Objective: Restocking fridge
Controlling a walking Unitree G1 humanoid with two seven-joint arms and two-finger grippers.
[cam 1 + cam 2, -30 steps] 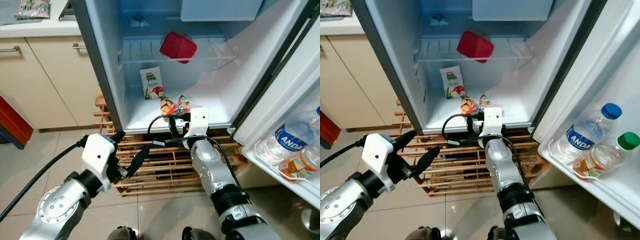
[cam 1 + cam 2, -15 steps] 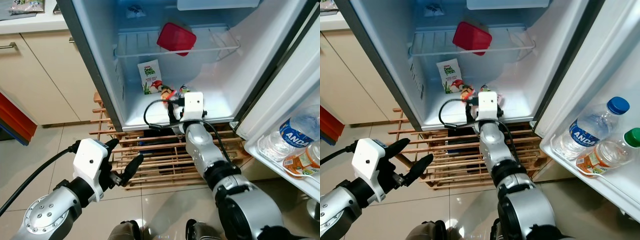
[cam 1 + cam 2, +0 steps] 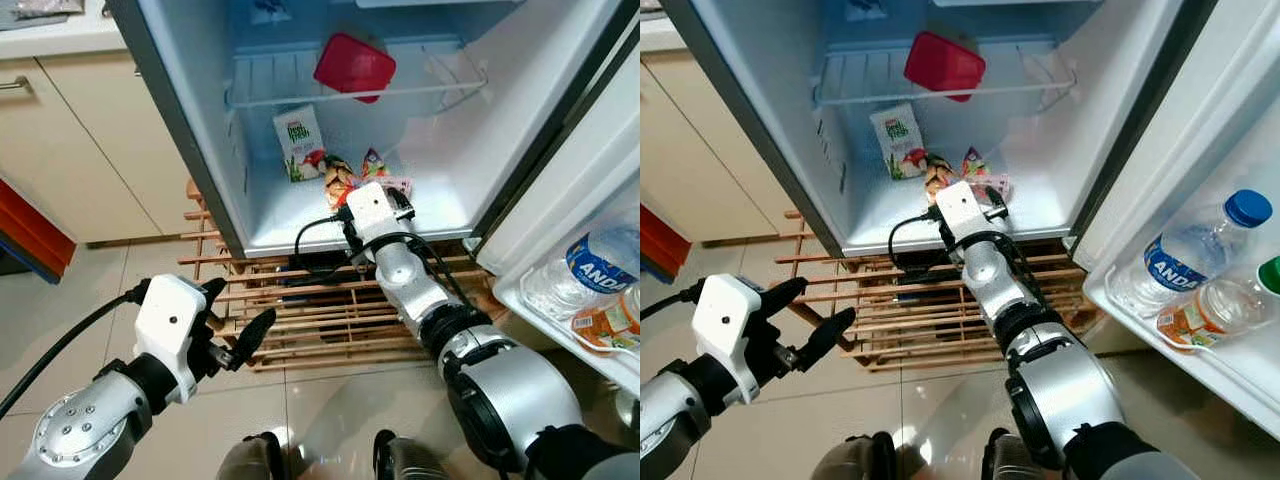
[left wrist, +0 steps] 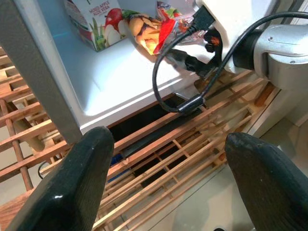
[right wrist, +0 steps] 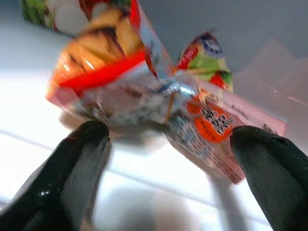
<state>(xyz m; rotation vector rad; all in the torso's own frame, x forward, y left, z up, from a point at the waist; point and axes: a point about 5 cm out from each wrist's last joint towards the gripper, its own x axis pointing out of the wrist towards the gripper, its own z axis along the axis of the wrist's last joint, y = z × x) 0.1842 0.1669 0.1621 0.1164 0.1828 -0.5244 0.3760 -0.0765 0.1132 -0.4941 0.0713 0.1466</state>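
Observation:
Several bright snack packets lie bunched on the white floor of the open fridge, right of a green-and-white juice carton. My right arm reaches into the fridge's bottom compartment. In the right wrist view my right gripper is open, its two black fingers spread wide just short of the snack packets. My left gripper is open and holds nothing, low over the tiled floor in front of the wooden pallet.
A red lidded box sits tilted on the wire shelf above. The open door's shelf on the right holds a water bottle and an orange-labelled bottle. Beige cabinets stand to the left.
My right arm has reached deeper into the fridge, and the snack packets now lie farther back beside the carton. The left arm has sunk slightly; the camera has shifted too.

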